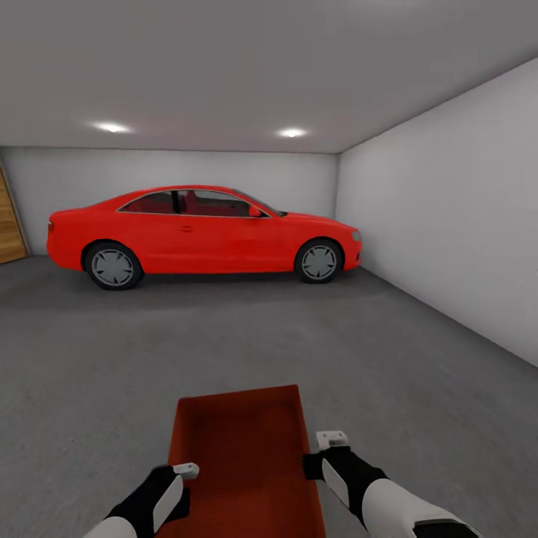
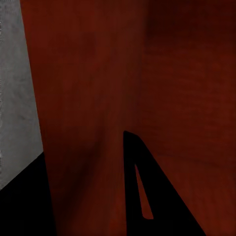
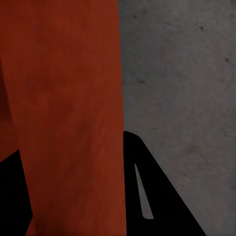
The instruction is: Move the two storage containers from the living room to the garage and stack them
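Storage container [image 1: 243, 456] carried between both arms, inside the garage, above the floor [image 1: 224, 336].

Long axis pointing straight ahead toward the red car [image 1: 202, 232], with left gripper [image 1: 175, 486] on the near left wall and right gripper [image 1: 321, 456] on the near right wall, equally close. Each clamped over its wall, to judge from the wrist views: in the left wrist view a finger [image 2: 142, 196] over the red interior; in the right wrist view a finger [image 3: 147, 196] outside over concrete. Setting down means lowering straight to the concrete.
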### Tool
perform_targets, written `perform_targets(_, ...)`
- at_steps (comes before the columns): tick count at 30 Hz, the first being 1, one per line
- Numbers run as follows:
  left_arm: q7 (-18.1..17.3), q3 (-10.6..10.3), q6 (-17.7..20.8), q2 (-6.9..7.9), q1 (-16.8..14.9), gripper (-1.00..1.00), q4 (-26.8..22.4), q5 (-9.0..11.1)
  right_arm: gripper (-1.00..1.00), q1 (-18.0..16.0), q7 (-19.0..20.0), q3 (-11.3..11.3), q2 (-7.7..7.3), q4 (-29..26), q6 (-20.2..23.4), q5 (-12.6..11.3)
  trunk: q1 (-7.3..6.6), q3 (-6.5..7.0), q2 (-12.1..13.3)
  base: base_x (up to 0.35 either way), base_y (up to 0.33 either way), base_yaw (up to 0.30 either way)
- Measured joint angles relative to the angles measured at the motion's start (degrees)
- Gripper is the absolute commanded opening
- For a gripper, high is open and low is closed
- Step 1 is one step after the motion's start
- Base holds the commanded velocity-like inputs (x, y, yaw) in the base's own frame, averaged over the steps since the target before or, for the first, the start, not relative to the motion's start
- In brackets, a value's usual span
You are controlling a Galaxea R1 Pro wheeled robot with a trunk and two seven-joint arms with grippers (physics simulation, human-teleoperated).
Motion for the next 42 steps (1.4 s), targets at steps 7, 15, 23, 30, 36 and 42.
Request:
perform_targets(7, 0.2, 0.3, 2.1, 0.33, -1.7, -1.0, -2.0, 0.9, -1.0, -1.8, -0.3, -0.1, 0.11, -0.7, 1.9, -1.2, 0.0, 0.01, 0.0, 0.0, 0.0, 0.0)
perform_targets(15, 0.3, 1.0, 4.8, 0.65, -4.2, -1.0, -4.3, 1.1, -1.0, -4.5, -0.1, -0.2, 0.16, -1.7, 4.2, -2.8, 0.0, 0.01, 0.0, 0.0, 0.0, 0.0)
perform_targets(23, 1.4, 9.1, 17.3, 0.52, -7.0, -1.0, -4.1, -0.5, -1.0, -8.5, -0.3, -0.5, 0.27, -1.7, 19.6, 0.5, 0.0, 0.0, 0.0, 0.0, 0.0, 0.0)
perform_targets(30, 1.4, 9.4, 17.3, 0.52, -7.0, -1.0, -5.0, -1.3, -1.0, -8.5, -0.3, -0.4, 0.37, -1.6, 19.6, 0.6, -0.03, 0.0, 0.0, 0.162, 0.0, 0.0)
perform_targets(36, 1.4, 9.5, 17.4, 0.3, -7.0, -1.0, -5.2, -1.9, -1.0, -8.5, -0.4, -0.4, 0.38, -1.5, 19.5, 0.6, -0.01, 0.0, 0.0, 0.195, 0.0, 0.0)
perform_targets(42, 1.4, 9.5, 17.4, 0.28, -7.0, -1.0, -5.3, -1.9, -1.0, -8.5, -0.4, -0.4, 0.38, -1.5, 19.5, 0.7, -0.01, 0.0, 0.0, 0.066, 0.0, 0.0)
